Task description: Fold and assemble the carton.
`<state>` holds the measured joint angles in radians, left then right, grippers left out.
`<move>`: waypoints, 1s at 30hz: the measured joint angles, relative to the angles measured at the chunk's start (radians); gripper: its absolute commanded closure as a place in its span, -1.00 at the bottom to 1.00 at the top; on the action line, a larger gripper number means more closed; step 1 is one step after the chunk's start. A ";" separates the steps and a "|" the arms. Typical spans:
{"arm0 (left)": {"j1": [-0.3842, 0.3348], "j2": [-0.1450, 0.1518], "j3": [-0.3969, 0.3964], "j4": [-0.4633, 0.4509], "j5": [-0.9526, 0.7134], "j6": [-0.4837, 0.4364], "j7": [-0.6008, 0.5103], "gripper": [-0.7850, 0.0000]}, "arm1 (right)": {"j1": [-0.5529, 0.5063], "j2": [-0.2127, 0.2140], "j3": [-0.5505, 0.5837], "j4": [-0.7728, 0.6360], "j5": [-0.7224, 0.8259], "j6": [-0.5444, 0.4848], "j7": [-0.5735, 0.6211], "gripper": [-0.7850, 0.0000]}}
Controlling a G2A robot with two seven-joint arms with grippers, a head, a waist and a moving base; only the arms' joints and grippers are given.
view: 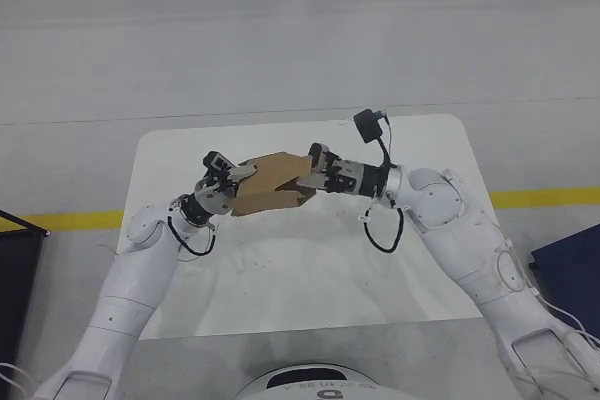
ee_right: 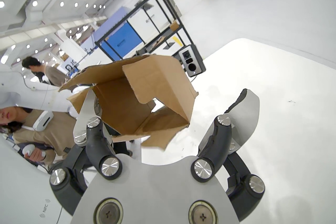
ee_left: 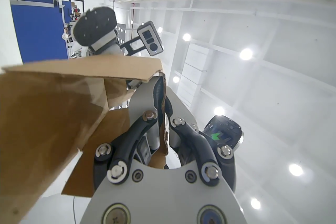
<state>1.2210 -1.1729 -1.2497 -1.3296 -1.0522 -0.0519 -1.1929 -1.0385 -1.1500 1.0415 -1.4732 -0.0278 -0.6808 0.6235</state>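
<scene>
A brown carton (view: 275,182) hangs over the middle of the white table (view: 310,285), held by my left gripper alone, its end flaps spread open. My left gripper (view: 227,180) is at the carton's left end. In the left wrist view the left gripper (ee_left: 160,83) is shut on a thin cardboard flap of the carton (ee_left: 47,114). My right gripper (view: 318,173) is at the carton's right end. In the right wrist view the right gripper (ee_right: 168,100) is open wide around the carton's (ee_right: 157,83) open end. One of its fingers (ee_right: 85,107) lies against a flap; the other stands apart from the cardboard.
The table's far edge runs just behind the carton. A black cable (view: 385,235) loops under the right arm's wrist. A yellow floor line (view: 50,220) passes on both sides, and dark objects stand at the floor's left (view: 5,270) and right edges.
</scene>
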 measured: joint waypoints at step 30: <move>-0.019 -0.016 0.006 0.025 -0.055 0.034 -0.072 1.00 | 0.072 -0.032 -0.089 0.057 -0.014 0.047 0.014 -1.00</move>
<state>1.2020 -1.1886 -1.2441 -1.3047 -1.1071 -0.0176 -1.2647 -0.9667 -1.1818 0.9524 -1.4159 -0.0422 -0.6340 0.6371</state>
